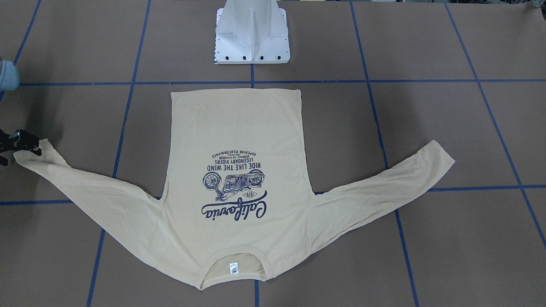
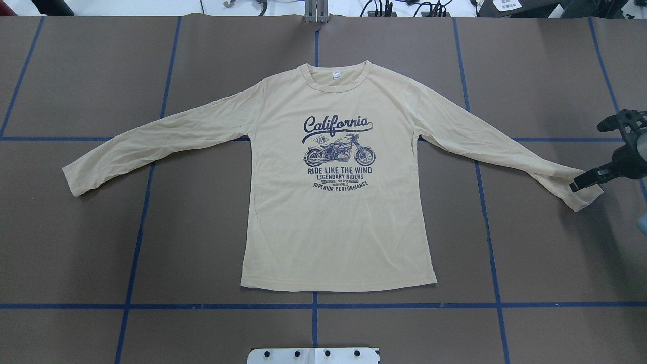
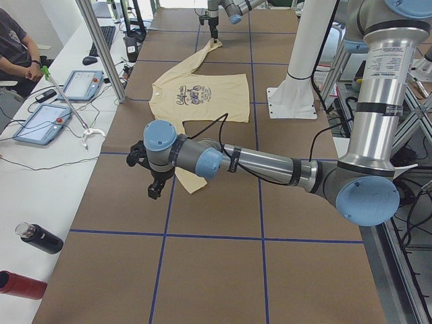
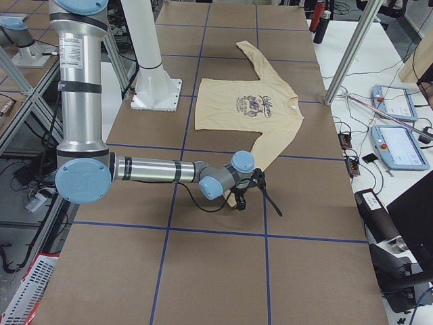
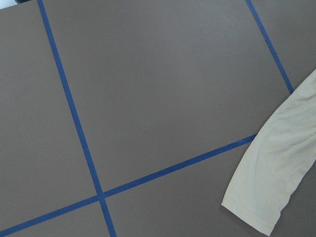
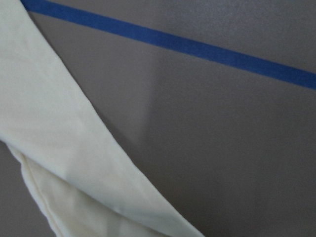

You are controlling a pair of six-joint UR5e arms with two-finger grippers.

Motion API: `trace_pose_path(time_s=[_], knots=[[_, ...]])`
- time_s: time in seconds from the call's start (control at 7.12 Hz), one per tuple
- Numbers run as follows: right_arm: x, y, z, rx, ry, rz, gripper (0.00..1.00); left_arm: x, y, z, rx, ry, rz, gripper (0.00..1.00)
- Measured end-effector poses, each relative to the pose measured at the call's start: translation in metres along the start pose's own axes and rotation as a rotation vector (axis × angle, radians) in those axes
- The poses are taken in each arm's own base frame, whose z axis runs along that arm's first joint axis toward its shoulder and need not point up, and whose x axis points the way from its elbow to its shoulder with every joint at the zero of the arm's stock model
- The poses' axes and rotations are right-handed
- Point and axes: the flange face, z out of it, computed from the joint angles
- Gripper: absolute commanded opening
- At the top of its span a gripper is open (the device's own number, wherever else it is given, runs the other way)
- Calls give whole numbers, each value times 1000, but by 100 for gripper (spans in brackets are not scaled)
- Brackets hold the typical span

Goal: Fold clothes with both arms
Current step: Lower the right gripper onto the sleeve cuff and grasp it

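Right gripper [image 2: 586, 180] sits at the cuff [image 2: 584, 197] of the sleeve on the robot's right, its black fingers laid over the cloth edge. They are open, not clamped on the cloth. The T-shirt [image 2: 338, 212] lies flat and print-up in the middle of the brown counter [image 2: 530, 263], with its neck away from the robot and its hem toward the white base [image 2: 313, 355]. Both sleeves are spread wide to the sides. From your right gripper the sleeve runs toward the robot's left and up to the shoulder, so its long axis leads straight to the shirt's body. Your left gripper [image 3: 154, 183] hangs above bare counter just outside the other cuff [image 2: 73, 181], apart from it; it is open. The likely next move is drawing a sleeve inward along its own line, and the right arm looks nearer to starting.
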Motion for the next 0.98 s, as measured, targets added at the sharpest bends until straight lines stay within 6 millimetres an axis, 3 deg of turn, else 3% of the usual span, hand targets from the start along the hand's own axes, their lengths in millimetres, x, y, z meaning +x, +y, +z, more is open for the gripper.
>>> trace_pose_path(time_s=[0.42,0.56,0.84,0.98], knots=[[5,12,4,-20,-4,9,98,0,0,0,0,0,0,100],[5,15,6,-27,-5,11,82,0,0,0,0,0,0,100],[5,17,9,-34,-6,12,20,2,-1,-1,1,0,2,100],[4,17,9,-34,-7,11,7,2,-1,-2,2,0,3,100]])
